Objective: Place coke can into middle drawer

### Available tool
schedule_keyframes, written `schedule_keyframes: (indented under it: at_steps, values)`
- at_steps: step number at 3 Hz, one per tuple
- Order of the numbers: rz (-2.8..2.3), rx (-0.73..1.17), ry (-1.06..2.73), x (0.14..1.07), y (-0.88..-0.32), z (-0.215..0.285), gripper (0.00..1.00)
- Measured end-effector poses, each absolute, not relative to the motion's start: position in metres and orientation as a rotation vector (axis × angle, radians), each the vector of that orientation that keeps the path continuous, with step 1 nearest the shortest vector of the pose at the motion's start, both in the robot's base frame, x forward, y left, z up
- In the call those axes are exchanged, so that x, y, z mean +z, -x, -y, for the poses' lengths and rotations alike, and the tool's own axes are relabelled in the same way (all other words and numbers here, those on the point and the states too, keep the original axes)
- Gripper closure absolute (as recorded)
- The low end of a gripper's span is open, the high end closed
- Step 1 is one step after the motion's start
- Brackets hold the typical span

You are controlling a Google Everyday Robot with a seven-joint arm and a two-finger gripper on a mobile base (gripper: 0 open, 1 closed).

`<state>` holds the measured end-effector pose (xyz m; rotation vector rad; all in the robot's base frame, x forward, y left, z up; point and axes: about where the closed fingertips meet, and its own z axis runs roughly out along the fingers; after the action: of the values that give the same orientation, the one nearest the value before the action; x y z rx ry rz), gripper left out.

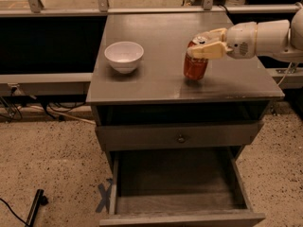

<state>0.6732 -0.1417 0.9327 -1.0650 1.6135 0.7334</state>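
risk notice: coke can held at its top, drawer transfer not yet made

the gripper [198, 44] was positioned over the right part of the cabinet top [156, 27], reached in from the right. its two fingers were closed on the upper part of the coke can [195, 66], one on the far side and one on the near side. the can was seen slightly tilted, at or just above the surface; contact underneath could not be confirmed. the middle drawer [175, 200] was pulled out towards the near side, low down and well apart from the can. a closed drawer front [142, 137] with a knob [181, 138] was located between them. a white bowl [124, 56] was set to the left, well apart.

probable faults:
- slip or rotation of the can, caused by a grasp taken high on a smooth round wall.
- collision with the near edge of the cabinet top or with the drawer front, caused by too early a descent.
- a toppled can in the drawer, caused by release from a height or at a tilt.
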Motion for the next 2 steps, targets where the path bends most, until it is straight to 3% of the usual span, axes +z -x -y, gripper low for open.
schedule_keyframes:
  at_steps: [2]
  values:
    - [-1.595,0.572,1.255,0.953,-0.547,0.185,1.0]
